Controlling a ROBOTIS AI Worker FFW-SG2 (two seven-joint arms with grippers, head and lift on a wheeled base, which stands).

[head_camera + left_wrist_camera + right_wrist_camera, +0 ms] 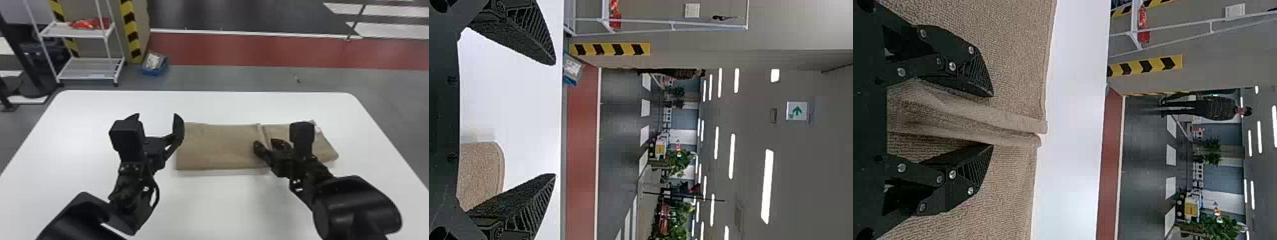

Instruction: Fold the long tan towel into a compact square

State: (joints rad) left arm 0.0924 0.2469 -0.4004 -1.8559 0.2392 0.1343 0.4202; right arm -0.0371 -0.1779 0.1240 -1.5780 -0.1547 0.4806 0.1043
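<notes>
I had the long tan towel (217, 146) lying in a flat, folded strip across the white, smooth-topped desk (207, 207), with a raised tan ridge (1003, 120) of its cloth crossing it right of the middle. My black right gripper (265, 143) was over that ridge, its fingers spread with the bunched cloth between them. I held my black left gripper (157, 117) near the towel's left end, its flat fingers wide apart. A small white tag (317, 128) showed at the towel's far edge, toward the right end.
</notes>
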